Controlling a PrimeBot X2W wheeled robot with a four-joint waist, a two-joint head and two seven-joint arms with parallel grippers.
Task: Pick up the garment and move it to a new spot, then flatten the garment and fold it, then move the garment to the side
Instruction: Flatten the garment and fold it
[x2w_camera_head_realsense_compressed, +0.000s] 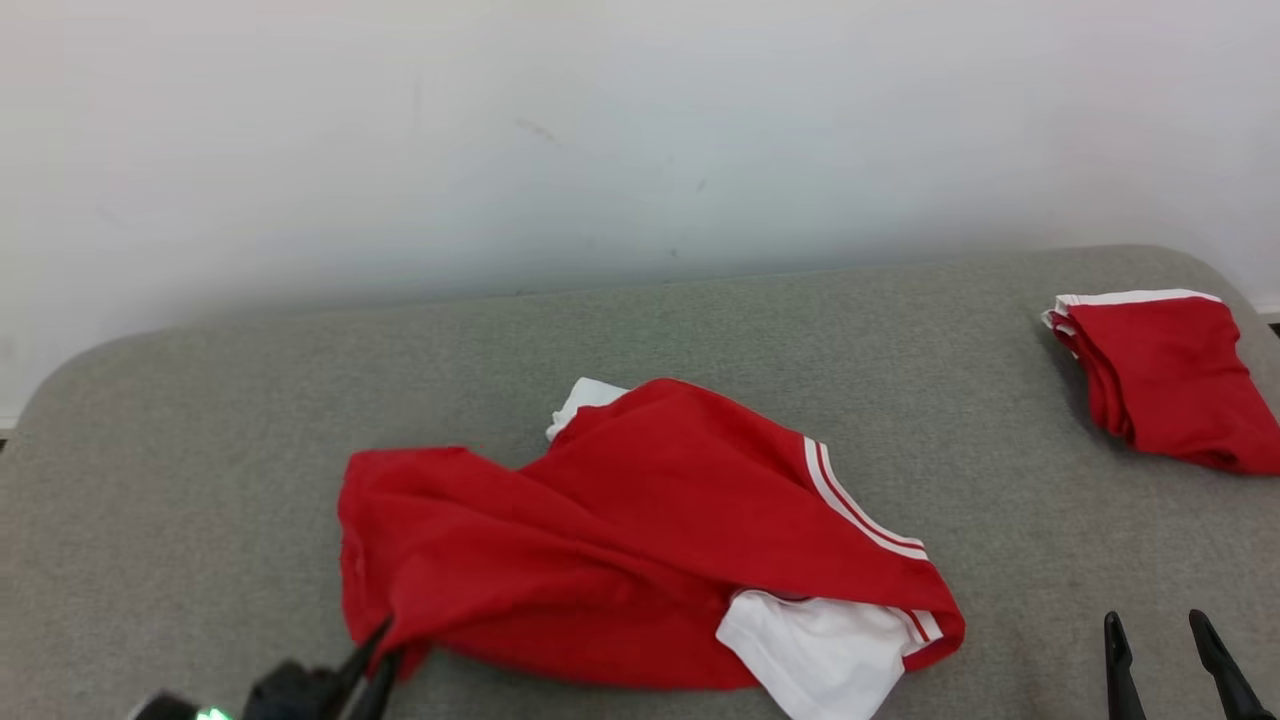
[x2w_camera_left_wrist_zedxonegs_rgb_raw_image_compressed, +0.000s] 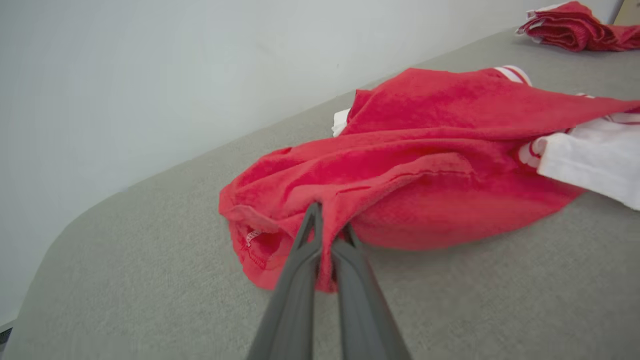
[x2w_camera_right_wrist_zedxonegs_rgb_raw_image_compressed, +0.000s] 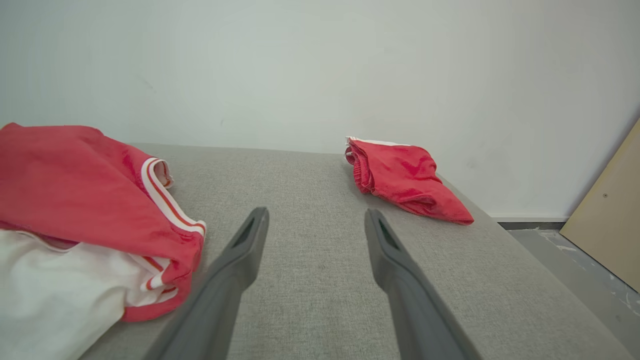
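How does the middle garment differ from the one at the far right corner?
The middle garment lies crumpled and spread out; the corner garment is a compact folded bundle. The middle garment shows a large white panel, the corner garment just a thin white edge. The left hand is shut on the middle garment's corner; nothing touches the corner garment. Both are red with white trim.

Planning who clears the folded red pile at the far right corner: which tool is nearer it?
Right. The right tool, open, hangs on the near side of the folded pile, apart from it; the left tool is far across, shut on the crumpled garment.
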